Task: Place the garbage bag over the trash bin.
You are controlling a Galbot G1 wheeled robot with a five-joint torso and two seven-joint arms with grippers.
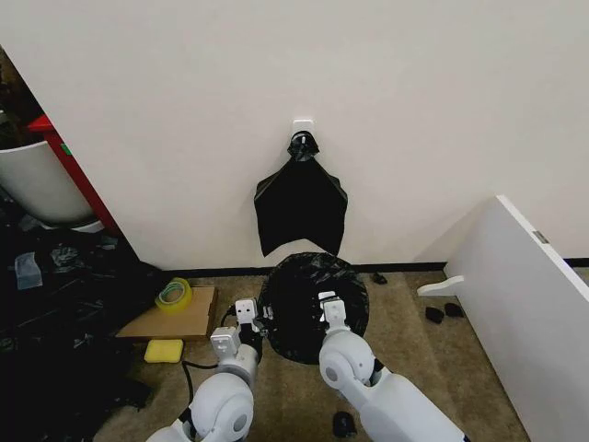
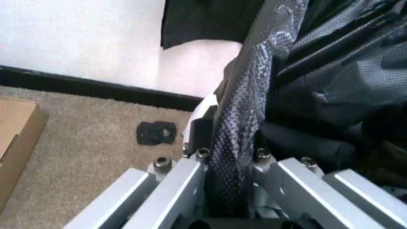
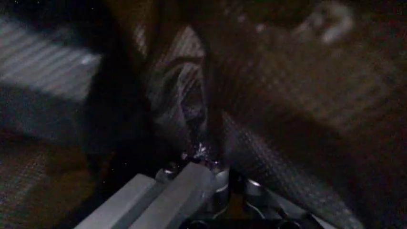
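A flat brown cardboard sheet point(image 1: 173, 316) is laid on the beige carpet point(image 1: 414, 350) at nine o'clock, with a yellow-green tape roll point(image 1: 173, 295) resting on it. A yellow sponge point(image 1: 164, 351) is seen just beside it. A white board point(image 1: 525, 295) is leaned at three o'clock.

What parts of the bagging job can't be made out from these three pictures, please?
- Trash bin: head view, covered by the garbage bag.
- Left gripper fingertips: left wrist view, buried in a fold of bag.
- Right gripper: right wrist view, too dark to see what lies beyond the pinched plastic.
- Bag's far rim: head view, too small to tell how it sits.
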